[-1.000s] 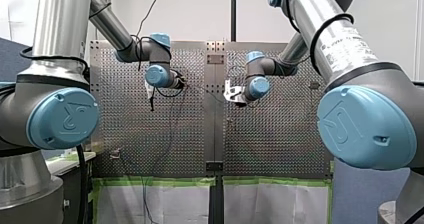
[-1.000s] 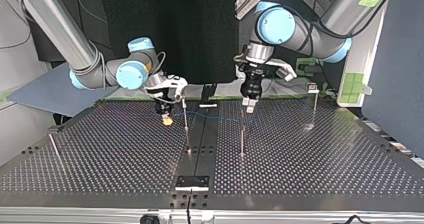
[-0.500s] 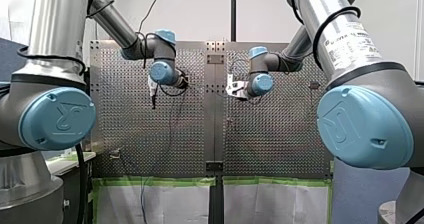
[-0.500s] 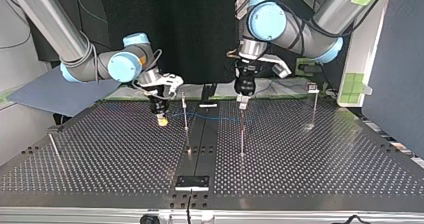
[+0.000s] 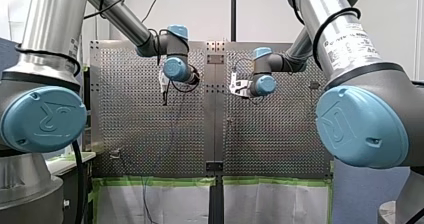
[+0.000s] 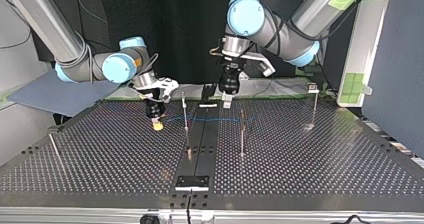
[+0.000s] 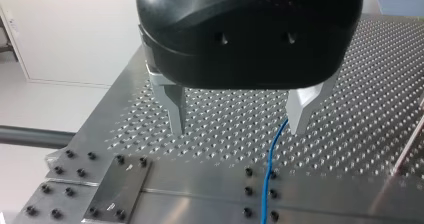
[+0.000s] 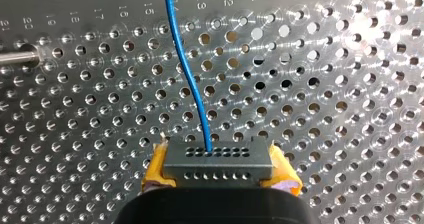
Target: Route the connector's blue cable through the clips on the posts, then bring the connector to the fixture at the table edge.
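Finds the left gripper (image 7: 239,129) lifted off the post (image 6: 242,134) right of centre in the top view, where it hung a moment ago. Jaws spread, gripping nothing, blue cable (image 7: 270,174) loose beside one finger. Finds the right gripper (image 8: 218,176) slid toward that view's left, yellow pads clenched on the connector (image 8: 218,163), drawing the cable past the second post (image 6: 185,115). Looks clipped at the first only, though too thin to confirm. Leaves the carry to the table edge. Underneath lies a perforated metal table (image 6: 310,169), with a dark curtain (image 6: 190,34) behind.
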You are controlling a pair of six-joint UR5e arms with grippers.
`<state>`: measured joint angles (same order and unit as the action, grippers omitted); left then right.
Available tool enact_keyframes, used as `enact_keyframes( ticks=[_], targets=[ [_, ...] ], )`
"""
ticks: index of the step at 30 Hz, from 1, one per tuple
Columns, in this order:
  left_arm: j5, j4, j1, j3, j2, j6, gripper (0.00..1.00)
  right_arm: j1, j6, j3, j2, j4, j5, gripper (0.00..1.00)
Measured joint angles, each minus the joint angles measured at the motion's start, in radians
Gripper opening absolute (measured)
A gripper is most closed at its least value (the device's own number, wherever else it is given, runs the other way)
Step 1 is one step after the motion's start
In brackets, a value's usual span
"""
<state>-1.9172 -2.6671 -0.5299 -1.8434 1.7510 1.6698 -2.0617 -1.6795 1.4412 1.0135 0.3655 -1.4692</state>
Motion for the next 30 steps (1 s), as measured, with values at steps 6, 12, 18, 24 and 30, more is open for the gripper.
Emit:
enact_keyframes(
  ticks=[6,12,18,24,30],
  targets=[
    [-0.049,0.001,-0.043,0.030,0.048,0.006,1.00,0.004,0.002,0.000,0.000,0.009,0.020,0.00],
    [-0.102,-0.012,-0.057,0.072,0.100,-0.002,1.00,0.004,0.003,0.000,0.000,0.019,0.027,0.00],
    [-0.159,-0.012,-0.053,0.102,0.117,-0.004,1.00,0.004,0.002,0.000,0.000,0.020,0.036,0.00],
    [-0.205,-0.013,-0.037,0.127,0.129,-0.004,1.00,0.003,0.001,0.000,0.000,0.018,0.038,0.00],
    [-0.250,-0.031,-0.042,0.170,0.168,0.001,1.00,0.003,0.000,0.000,0.000,0.015,0.038,0.00]
  ],
)
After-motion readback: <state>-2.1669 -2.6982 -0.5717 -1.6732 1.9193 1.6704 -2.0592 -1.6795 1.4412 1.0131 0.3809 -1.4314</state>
